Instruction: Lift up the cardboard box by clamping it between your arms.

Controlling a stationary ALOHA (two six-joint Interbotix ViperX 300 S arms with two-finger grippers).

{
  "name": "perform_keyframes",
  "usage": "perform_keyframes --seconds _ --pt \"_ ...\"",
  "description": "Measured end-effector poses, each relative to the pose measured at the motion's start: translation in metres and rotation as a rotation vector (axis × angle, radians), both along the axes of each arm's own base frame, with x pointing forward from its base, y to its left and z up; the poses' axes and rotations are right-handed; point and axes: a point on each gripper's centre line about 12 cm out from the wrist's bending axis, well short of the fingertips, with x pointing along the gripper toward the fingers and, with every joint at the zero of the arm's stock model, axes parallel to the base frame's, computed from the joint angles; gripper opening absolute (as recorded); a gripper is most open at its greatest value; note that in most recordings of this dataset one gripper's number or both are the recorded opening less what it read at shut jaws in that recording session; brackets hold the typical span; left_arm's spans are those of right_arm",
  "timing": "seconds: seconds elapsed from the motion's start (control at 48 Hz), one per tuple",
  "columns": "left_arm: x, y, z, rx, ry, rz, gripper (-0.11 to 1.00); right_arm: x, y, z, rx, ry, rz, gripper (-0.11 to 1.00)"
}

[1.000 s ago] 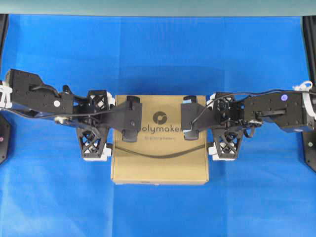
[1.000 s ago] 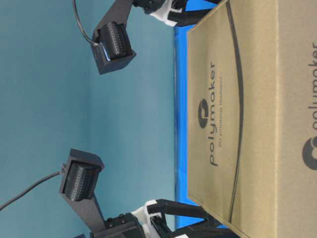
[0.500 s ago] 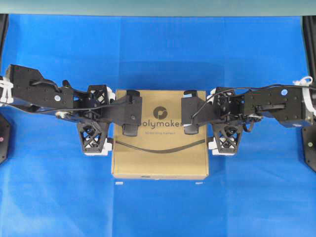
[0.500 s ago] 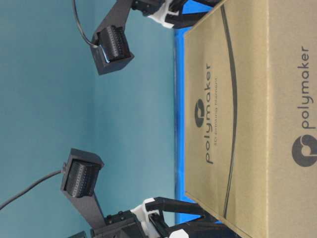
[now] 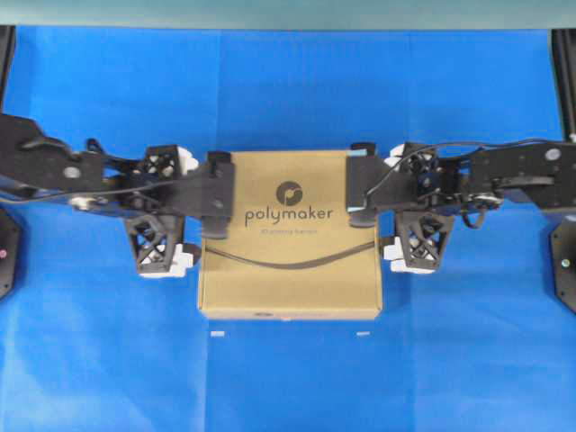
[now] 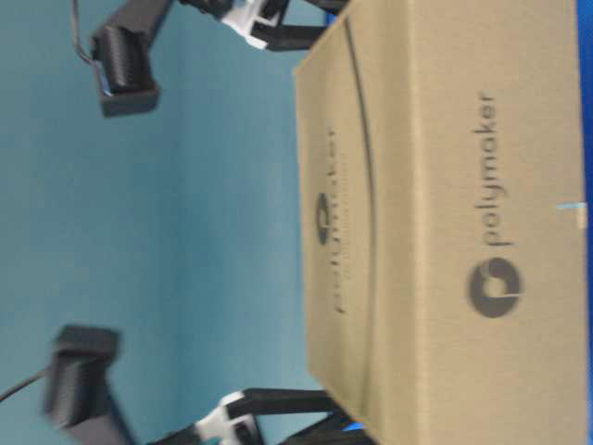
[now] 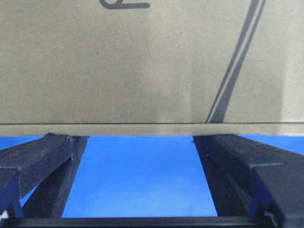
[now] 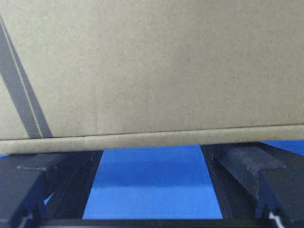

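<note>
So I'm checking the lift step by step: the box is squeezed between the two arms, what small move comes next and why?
Probably keep raising both arms together, evenly. The box is pinched on its sides by the open left claw and right claw, and both wrist views show blue cloth under its edge, so it looks just off the table; uneven lifting could tilt or drop it.

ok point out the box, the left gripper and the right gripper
box (image 5: 288, 274), overhead view, bare top under the logo
left gripper (image 5: 171, 211), overhead view, midway between its fingertips
right gripper (image 5: 416, 205), overhead view, midway between its fingertips
</note>
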Motion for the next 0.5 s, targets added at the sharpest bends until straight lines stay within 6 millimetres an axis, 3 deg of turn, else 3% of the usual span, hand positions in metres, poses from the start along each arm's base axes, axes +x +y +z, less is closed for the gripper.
perform_keyframes --seconds 0.229,0.5 --pt "-0.022 -0.016 0.027 -0.034 -0.141 0.008 0.89 -0.009 0.006 0.015 0.016 -0.089 -0.025 0.99" --pt "-0.037 -0.028 0.025 -0.042 -0.207 -0.028 0.89 -0.017 0.011 0.016 0.023 -0.102 -0.026 0.99"
